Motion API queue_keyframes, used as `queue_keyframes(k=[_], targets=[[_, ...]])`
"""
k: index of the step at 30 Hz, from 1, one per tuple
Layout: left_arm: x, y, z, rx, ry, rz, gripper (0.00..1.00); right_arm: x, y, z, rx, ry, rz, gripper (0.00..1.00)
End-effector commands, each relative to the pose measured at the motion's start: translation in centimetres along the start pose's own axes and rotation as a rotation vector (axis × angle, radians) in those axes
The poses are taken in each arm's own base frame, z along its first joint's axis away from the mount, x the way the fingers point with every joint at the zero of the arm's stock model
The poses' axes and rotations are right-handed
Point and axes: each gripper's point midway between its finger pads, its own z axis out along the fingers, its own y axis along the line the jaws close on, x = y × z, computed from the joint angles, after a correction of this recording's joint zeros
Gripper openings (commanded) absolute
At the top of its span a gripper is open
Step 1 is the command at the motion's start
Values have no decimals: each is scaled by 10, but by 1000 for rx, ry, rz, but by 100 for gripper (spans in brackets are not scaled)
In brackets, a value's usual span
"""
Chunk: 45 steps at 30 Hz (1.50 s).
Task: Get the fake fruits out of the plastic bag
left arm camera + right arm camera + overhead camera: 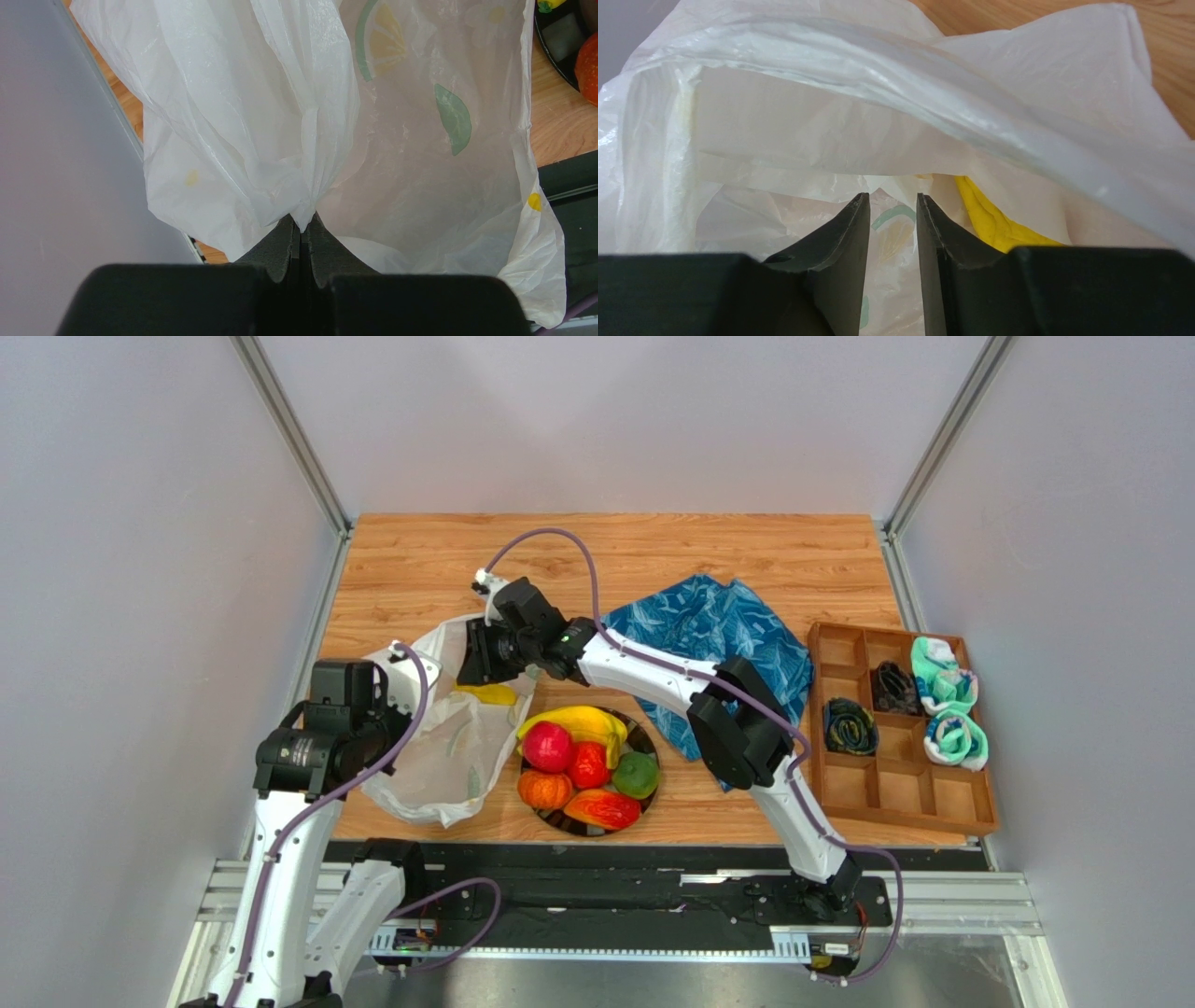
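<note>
A black-rimmed round plate [558, 825] sits on a wooden table [421, 560], close to its front edge. Six fake fruits [589, 763] are piled on the plate: a yellow banana bunch [582, 721], two red rounds [549, 746], an orange one [544, 790], a green one [636, 774] and a red-orange mango shape [603, 809].

Just left of the plate, reaching its rim, lies the plastic bag [449, 749], white, translucent and crumpled. Its open mouth is at the end behind and left of the plate. A yellow piece [488, 695] shows inside the bag, just behind the plate's left side.

The left gripper [407, 665] is left of the plate, over the bag's left edge. Its fingers are pressed together, pinching a gathered fold of the bag's film.

The right gripper [470, 661] is at the bag's mouth, behind and left of the plate. Its fingers stand a little apart, with bag film visible through the gap and the yellow piece just beside them.

A blue patterned cloth [716, 637] lies behind and right of the plate.
</note>
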Motion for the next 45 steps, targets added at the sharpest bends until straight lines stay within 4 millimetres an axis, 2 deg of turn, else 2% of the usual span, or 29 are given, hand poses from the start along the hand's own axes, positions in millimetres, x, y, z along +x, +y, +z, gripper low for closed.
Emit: queue_keyframes(k=[1, 4, 8, 16, 17, 18, 21, 25, 28, 32, 36, 42, 45], targets=[[-13, -1, -8, 22, -47, 2, 0, -16, -16, 1, 113, -53, -69, 31], [-13, -3, -8, 35, -47, 10, 0, -9, -31, 0, 160, -28, -72, 30], [-15, -4, -9, 43, -54, 18, 0, 15, -45, 0, 190, 32, -70, 32], [-21, -7, -15, 68, -79, 27, 0, 35, -58, 5, 234, 60, -58, 40], [-21, -8, -16, 75, -78, 33, 0, 35, -61, 5, 241, 58, -56, 42], [-22, -8, -18, 79, -84, 36, 0, 35, -61, 7, 249, 53, -52, 50], [-21, -12, -21, 102, -83, 57, 0, 31, -66, 8, 281, 32, -43, 63], [-20, -26, -27, 180, -100, 92, 0, 34, -71, 12, 317, 19, -8, 73], [-18, -38, -30, 248, -101, 110, 0, 37, -63, 19, 287, 21, 5, 77], [-14, -45, -30, 298, -70, 110, 0, 34, -45, 29, 216, 8, 27, 75], [-13, -50, -30, 325, -62, 103, 0, 33, -35, 35, 174, 7, 43, 64], [-14, -58, -34, 369, -75, 93, 0, 22, -31, 21, 173, -4, 45, 66], [-14, -59, -34, 374, -71, 84, 0, 22, -32, 23, 149, 0, 58, 64]])
